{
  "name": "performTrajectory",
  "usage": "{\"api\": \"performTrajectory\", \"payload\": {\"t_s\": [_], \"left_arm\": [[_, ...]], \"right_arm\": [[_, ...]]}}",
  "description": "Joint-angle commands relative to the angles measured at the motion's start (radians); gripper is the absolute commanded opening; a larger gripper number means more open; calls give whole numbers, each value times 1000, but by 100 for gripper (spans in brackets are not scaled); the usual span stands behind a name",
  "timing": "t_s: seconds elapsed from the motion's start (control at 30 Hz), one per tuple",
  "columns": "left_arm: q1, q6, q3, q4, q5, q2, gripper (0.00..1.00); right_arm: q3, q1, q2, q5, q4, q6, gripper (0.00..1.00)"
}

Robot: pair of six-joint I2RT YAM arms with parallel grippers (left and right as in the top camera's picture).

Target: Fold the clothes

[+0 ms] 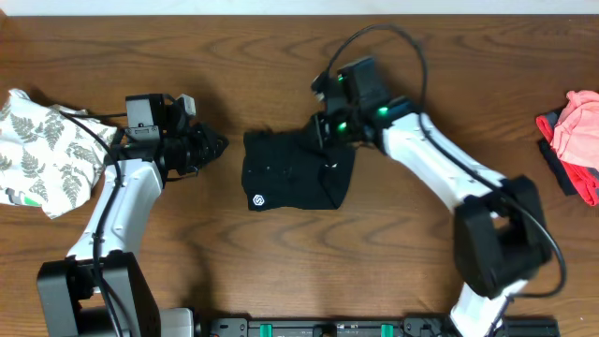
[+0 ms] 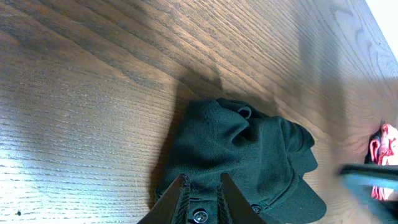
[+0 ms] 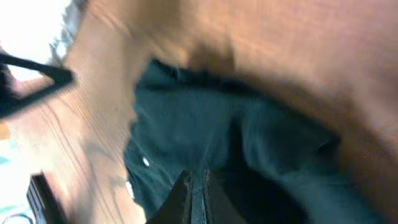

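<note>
Black garment point(image 1: 290, 178) bunched at centre of table point(image 1: 281, 47), between arms. Right gripper point(image 1: 325, 131) pressed together, empty above its far right corner. Bulk lies from claw toward near-left. Left gripper point(image 1: 213, 145) just beside left edge, apart; fingers narrow, state unclear. Right arm nearer; fold judged to run near-left.

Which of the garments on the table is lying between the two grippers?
The black garment with a small white logo, in the middle. The white fern-print garment sits at the far left edge and the pink garment at the far right.
</note>
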Motion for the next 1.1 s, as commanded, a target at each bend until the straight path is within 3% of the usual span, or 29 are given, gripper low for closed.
{"api": "performTrajectory", "payload": {"t_s": [0.0,0.13,0.3,0.57,0.63,0.83,0.97,1.07], "left_arm": [[3,24,7,-3,-8,9,17],[3,24,7,-3,-8,9,17],[3,24,7,-8,-6,9,17],[-14,95,8,-10,159,-5,16],[-45,130,8,-10,159,-20,11],[-195,266,8,44,134,-36,9],[-277,303,8,71,7,-29,6],[-313,325,7,103,9,4,6]], "right_arm": [[2,44,77,20,-70,5,5],[2,64,126,186,-192,5,4],[2,60,136,253,-223,3,3],[36,-2,87,176,-207,-51,2],[57,-23,52,133,-208,-79,2],[105,-49,-83,96,-208,-158,6],[106,-52,-148,219,-240,-153,10],[106,-58,-180,423,-319,-95,12]]}}
